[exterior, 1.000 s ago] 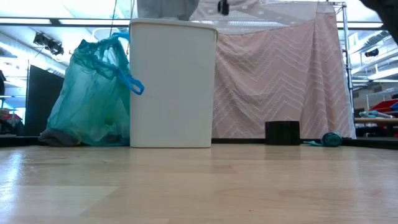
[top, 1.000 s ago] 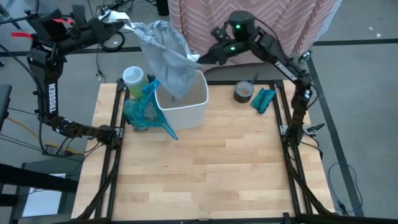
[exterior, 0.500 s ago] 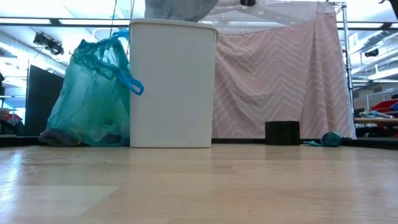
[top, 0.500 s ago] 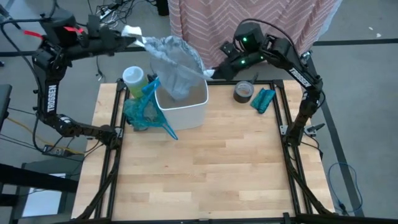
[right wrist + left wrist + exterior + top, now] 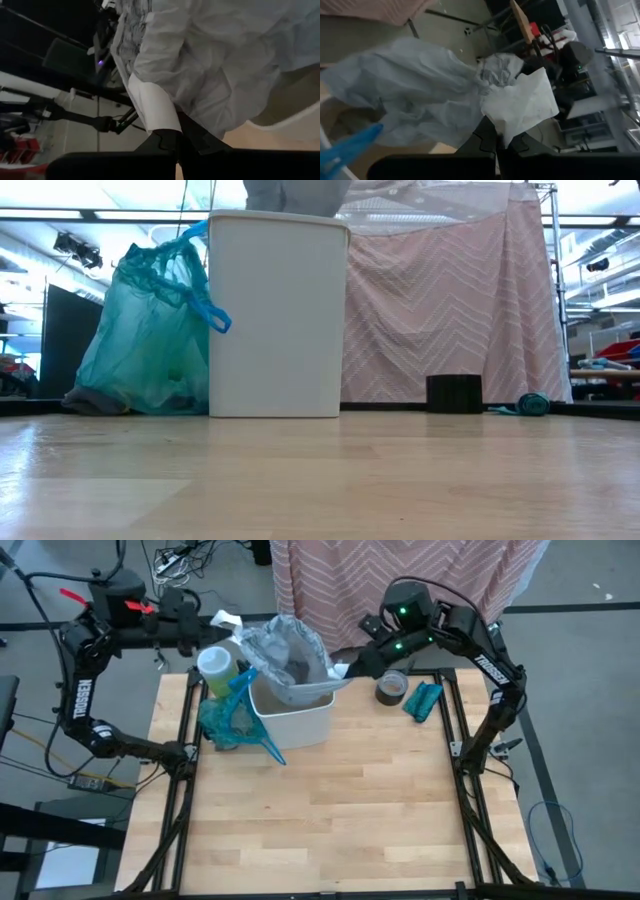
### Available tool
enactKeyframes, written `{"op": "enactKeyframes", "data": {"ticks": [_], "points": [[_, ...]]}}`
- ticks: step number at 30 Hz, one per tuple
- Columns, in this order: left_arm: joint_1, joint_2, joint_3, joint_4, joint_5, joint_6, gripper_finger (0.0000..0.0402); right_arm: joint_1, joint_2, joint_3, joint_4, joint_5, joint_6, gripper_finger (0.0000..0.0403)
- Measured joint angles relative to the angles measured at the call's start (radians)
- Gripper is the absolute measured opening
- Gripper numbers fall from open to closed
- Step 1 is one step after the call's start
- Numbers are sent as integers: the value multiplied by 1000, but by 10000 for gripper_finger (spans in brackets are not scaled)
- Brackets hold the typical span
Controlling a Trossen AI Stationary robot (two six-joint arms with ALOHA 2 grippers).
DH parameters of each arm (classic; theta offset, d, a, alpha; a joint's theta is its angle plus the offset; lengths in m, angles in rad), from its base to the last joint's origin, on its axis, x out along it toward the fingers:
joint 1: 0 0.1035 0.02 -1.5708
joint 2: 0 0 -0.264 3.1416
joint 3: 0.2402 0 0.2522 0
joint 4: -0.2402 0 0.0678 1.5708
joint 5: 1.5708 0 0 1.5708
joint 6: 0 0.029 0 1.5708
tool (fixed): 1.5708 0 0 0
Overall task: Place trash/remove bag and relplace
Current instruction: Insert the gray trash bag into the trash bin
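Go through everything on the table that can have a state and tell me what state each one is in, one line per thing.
White bin: upright, new liner partly inside.
Pale grey bag: mouth stretched open over the bin between both grippers.
Teal bag: partly full, untied, standing beside the bin.
Left gripper: shut on the pale grey bag's edge.
Right gripper: shut on the pale grey bag's opposite edge.
Tape roll: lying flat.
Teal bundle: rolled up beside the tape roll.
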Motion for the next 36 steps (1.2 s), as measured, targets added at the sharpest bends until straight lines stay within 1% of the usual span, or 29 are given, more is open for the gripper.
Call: {"op": "enactKeyframes", "data": {"ticks": [2,5,7,11,15,21,26,30,36], "points": [[-23,6,0,-2,0,-22,4,0,-8,0,-16,13,12,0],[-55,9,0,4,-1,-111,3,4,-20,0,-27,8,57,0],[-79,5,0,44,-1,-168,4,16,-34,0,-19,-4,77,0],[-120,1,0,122,-5,-230,4,45,-69,0,-9,-15,108,0],[-161,-4,0,184,-21,-288,4,79,-98,0,-10,3,141,0],[-217,-2,0,165,-87,-311,4,114,-125,0,-9,41,169,0],[-276,-4,0,170,-137,-332,4,122,-124,0,-9,43,169,0],[-323,-2,0,176,-223,-360,4,122,-124,0,-10,41,176,0],[-409,-6,0,187,-279,-389,4,142,-144,-1,-9,40,184,0]]}}
